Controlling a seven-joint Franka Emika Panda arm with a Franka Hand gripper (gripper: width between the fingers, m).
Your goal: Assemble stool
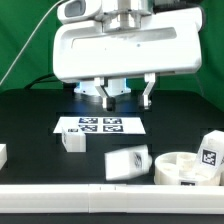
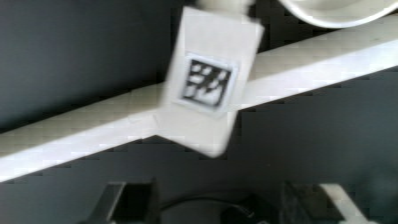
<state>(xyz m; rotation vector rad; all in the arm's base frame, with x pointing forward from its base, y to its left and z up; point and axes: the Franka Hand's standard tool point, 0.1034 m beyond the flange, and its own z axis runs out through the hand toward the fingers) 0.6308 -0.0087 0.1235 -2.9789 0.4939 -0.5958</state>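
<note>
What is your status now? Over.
Gripper open, empty, hovering. Round seat and leg beside it loose, untouched. Marker board lies flat, nothing blocking.

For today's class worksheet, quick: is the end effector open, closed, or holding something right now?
End effector: open, holding nothing.

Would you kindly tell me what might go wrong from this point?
1. The leg, lying on its side, sits close to the seat; a descending finger might nudge either out of place.
2. The leg also lies near the white rail, leaving the open gripper little room, so a finger may strike it.
</note>
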